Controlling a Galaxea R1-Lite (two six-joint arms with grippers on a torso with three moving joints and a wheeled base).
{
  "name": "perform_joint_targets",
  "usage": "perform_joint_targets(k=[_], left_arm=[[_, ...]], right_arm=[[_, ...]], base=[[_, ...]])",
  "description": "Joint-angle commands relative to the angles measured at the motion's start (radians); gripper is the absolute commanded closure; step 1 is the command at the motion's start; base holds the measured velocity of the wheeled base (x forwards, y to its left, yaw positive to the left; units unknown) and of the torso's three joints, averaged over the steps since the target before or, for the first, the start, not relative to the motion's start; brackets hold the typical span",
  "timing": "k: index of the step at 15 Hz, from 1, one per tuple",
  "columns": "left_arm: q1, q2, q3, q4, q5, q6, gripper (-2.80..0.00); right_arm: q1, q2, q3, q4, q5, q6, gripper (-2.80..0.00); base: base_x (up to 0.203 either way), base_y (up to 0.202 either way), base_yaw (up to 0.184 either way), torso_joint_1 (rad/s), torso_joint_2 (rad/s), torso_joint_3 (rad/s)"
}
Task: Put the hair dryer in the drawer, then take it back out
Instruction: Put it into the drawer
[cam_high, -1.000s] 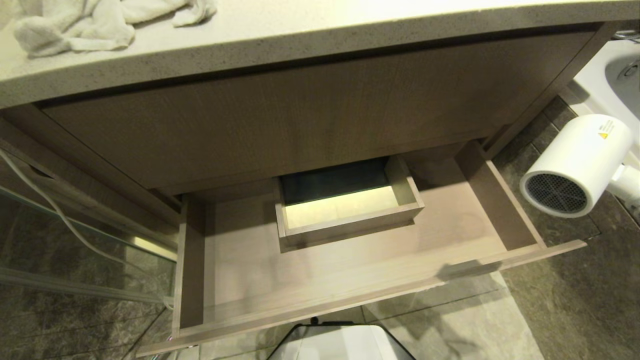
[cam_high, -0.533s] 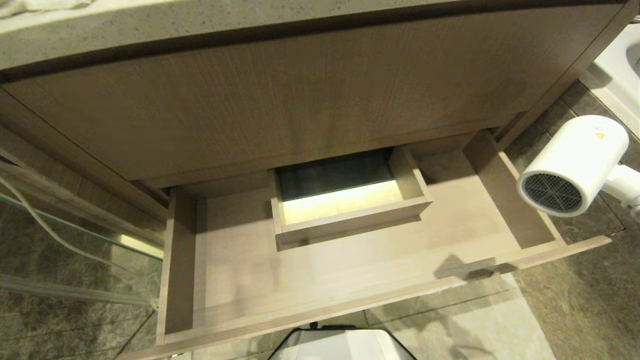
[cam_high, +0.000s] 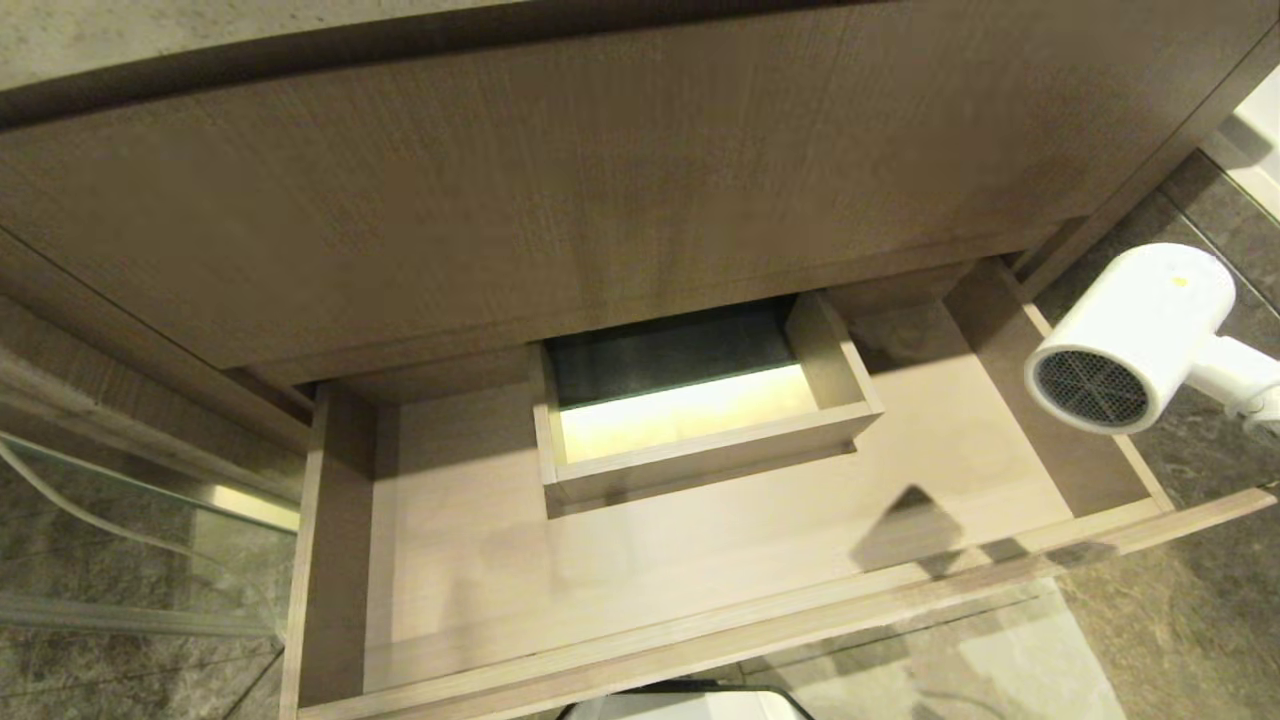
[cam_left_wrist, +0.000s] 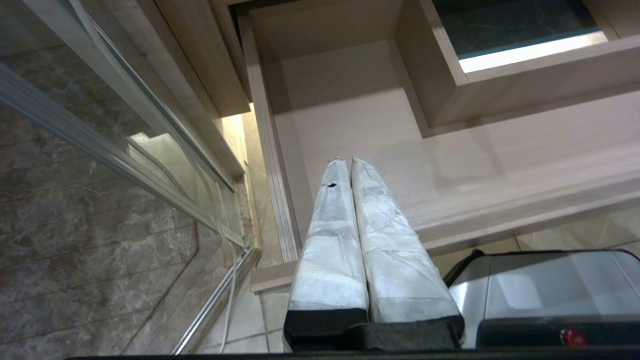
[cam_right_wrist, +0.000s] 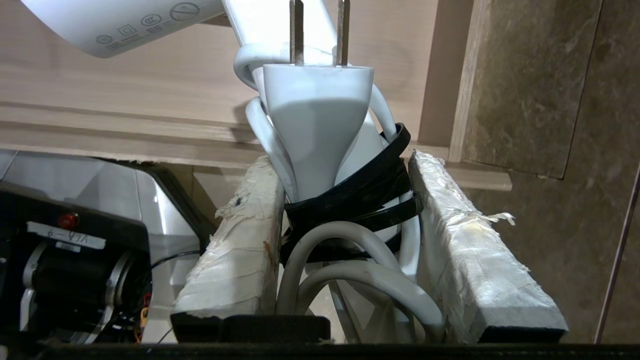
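Wood-grain drawer (cam_high: 640, 560) stands pulled out below you, its floor bare around the boxed cutout (cam_high: 700, 415). Your dryer (cam_high: 1130, 340) hangs just past its right wall, the right pincer (cam_right_wrist: 345, 235) clamped on handle and cord. Left pincer (cam_left_wrist: 350, 165) idles, tips together. Next, carry the dryer leftward and lower it inside.

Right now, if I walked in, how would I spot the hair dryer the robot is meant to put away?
Find the wide, pulled-out wooden drawer under the vanity. Beyond its right-hand wall, up in the air, is the hair dryer, gripped around its handle and bundled cord by the right gripper. It is the only glossy white thing there, a short fat barrel with a round grey mesh grille.
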Motion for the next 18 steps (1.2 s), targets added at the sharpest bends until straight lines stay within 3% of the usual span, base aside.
perform_joint_targets(k=[1,10,18], left_arm=[[0.0,0.0,0.0,0.0,0.0,0.0,0.0],[0.0,0.0,0.0,0.0,0.0,0.0,0.0],[0.0,0.0,0.0,0.0,0.0,0.0,0.0]], right_arm=[[-0.001,0.086,-0.021,0.005,0.002,-0.003,0.0],[-0.035,0.484,-0.153,0.029,0.003,-0.008,0.0],[0.032,0.861,-0.353,-0.006,0.004,-0.016,0.0]], base=[[0.0,0.0,0.0,0.063,0.04,0.119],[0.0,0.0,0.0,0.033,0.02,0.049],[0.0,0.0,0.0,0.0,0.0,0.0]])
